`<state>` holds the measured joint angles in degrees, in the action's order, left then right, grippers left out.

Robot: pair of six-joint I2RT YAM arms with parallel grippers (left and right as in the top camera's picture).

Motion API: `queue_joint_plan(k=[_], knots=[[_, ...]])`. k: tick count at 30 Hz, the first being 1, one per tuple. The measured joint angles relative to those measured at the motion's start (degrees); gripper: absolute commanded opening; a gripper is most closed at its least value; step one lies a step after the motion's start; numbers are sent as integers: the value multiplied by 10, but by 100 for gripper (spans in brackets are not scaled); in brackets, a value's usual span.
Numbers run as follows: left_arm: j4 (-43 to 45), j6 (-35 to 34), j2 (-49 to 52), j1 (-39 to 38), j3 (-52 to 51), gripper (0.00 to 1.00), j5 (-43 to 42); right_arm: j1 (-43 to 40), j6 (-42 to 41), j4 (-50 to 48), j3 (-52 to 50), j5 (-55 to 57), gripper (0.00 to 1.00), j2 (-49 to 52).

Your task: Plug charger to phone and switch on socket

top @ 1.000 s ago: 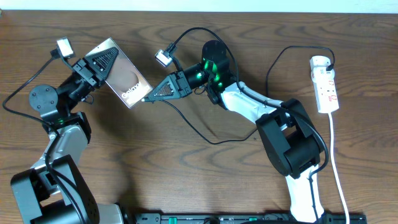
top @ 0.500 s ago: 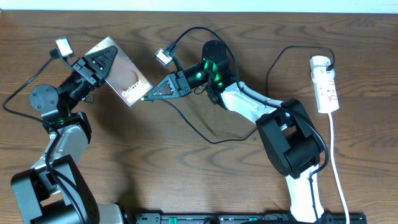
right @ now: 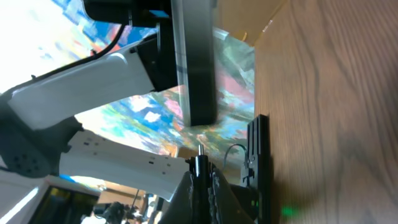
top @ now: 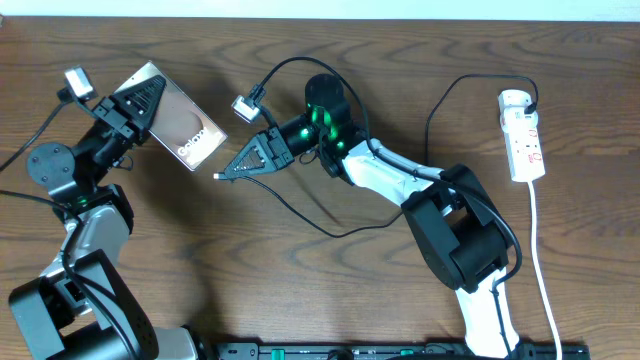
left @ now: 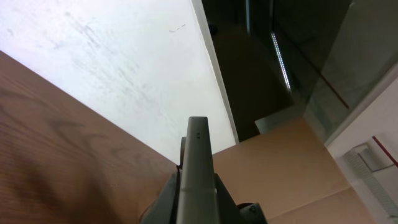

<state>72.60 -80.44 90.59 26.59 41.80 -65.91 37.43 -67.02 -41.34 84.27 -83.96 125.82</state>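
My left gripper [top: 133, 108] is shut on the phone [top: 178, 131], a light slab with white "Galaxy" lettering, held tilted above the table at the upper left. In the left wrist view the phone's grey edge [left: 196, 168] stands between the jaws. My right gripper [top: 232, 168] is shut on the charger's plug end, whose small tip [top: 217, 176] points left, a short gap from the phone's lower corner. The right wrist view shows the tip [right: 200, 152] just below the phone's end [right: 194, 68]. The black cable [top: 320, 220] trails over the table. The white socket strip [top: 523, 135] lies far right.
The socket's white cord [top: 540, 250] runs down the right side of the table. The black cable loops up to the socket's top [top: 455, 90]. A dark rail [top: 380, 350] lies along the front edge.
Both arms shifted left. The phone moved left with the left gripper, and the plug tip moved left and down. A small gap between tip and phone has opened.
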Motion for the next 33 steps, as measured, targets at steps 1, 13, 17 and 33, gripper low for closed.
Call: queue_joint_plan(k=[1,13,17,33], knots=[[0,-2,0,3,0,7,-2,0,11,28,1,2,1,0],[0,-8,0,41,0,7,-30,0,288,382,4,64,1,-2],[0,-8,0,41,0,7,-32,0,337,425,4,90,1,-2],[0,-8,0,41,0,7,-48,-82,468,695,4,462,1,-2]])
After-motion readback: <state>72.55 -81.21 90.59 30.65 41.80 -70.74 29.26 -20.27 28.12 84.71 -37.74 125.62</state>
